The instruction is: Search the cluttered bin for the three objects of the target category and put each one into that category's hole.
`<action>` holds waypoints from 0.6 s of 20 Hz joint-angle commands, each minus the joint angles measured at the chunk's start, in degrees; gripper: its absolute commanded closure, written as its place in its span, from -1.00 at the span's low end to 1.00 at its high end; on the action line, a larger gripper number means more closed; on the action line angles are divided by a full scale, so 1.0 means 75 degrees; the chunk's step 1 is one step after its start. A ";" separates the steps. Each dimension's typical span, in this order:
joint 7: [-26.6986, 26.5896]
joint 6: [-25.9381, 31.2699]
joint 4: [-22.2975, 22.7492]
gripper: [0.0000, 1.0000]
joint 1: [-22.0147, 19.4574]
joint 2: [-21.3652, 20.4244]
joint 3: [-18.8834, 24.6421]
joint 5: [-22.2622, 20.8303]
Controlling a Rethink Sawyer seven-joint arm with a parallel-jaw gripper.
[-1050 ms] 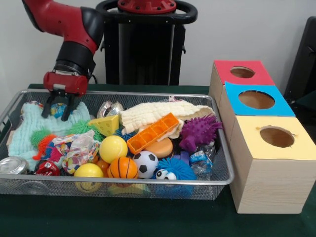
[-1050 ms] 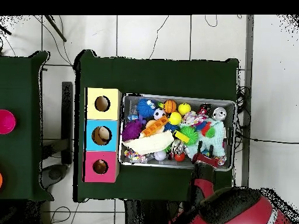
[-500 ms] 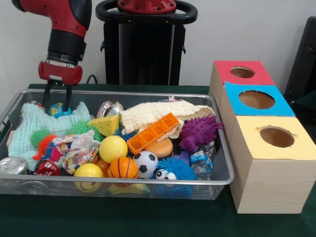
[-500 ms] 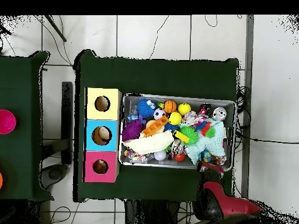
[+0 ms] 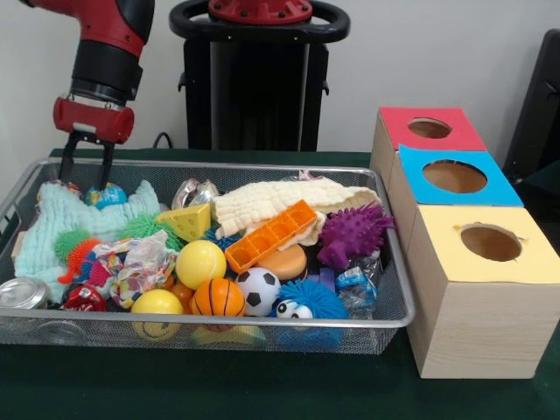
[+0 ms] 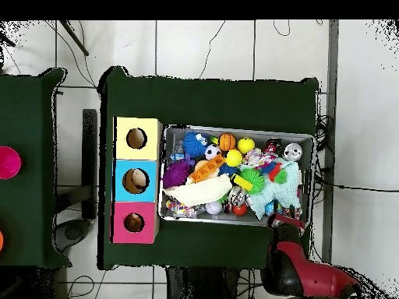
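My gripper (image 5: pixel 87 171) hangs open and empty above the far left corner of the wire bin (image 5: pixel 262 320); in the overhead view the gripper (image 6: pixel 287 223) sits at the bin's lower right edge. Just under its fingers (image 5: pixel 106 166) lies a small blue patterned ball (image 5: pixel 109 195) on a mint cloth (image 5: pixel 52 227). A yellow ball (image 5: pixel 200 262), a basketball (image 5: pixel 217 297), a soccer ball (image 5: pixel 258 290) and a smiley ball (image 5: pixel 157 306) crowd the bin's front. To the right stands the box with a red hole (image 5: pixel 430 128), a blue hole (image 5: pixel 454 176) and a yellow hole (image 5: pixel 491 242).
The bin also holds a cheese wedge (image 5: pixel 187 221), an orange tray (image 5: pixel 270 234), a cream cloth (image 5: pixel 289 199), a purple spiky toy (image 5: pixel 354 232), a blue fuzzy toy (image 5: pixel 306 302), cans (image 5: pixel 24 293) and wrappers. The bin's rim (image 5: pixel 17 199) is close below the gripper.
The gripper has moved left toward the far corner, empty. The toys have not moved.
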 commanded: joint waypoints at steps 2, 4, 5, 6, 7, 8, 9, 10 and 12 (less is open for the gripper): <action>0.1465 0.0143 -0.0569 -1.00 -0.0321 0.0679 0.1312 -0.0228; 0.1525 0.0364 -0.0705 -1.00 -0.0521 0.0916 0.1549 -0.0393; 0.1544 0.0478 -0.0768 -1.00 -0.0631 0.1015 0.1669 -0.0479; 0.1563 0.0592 -0.0830 -1.00 -0.0741 0.1113 0.1789 -0.0565; 0.1577 0.0719 -0.0892 -1.00 -0.0866 0.1204 0.1919 -0.0669; 0.1580 0.0780 -0.0955 -1.00 -0.0958 0.1301 0.2010 -0.0746; 0.1556 0.0770 -0.1004 -1.00 -0.1036 0.1393 0.2064 -0.0776; 0.1550 0.0828 -0.1059 -1.00 -0.1124 0.1480 0.2141 -0.0844; 0.1502 0.0789 -0.1144 -1.00 -0.1256 0.1653 0.2217 -0.0884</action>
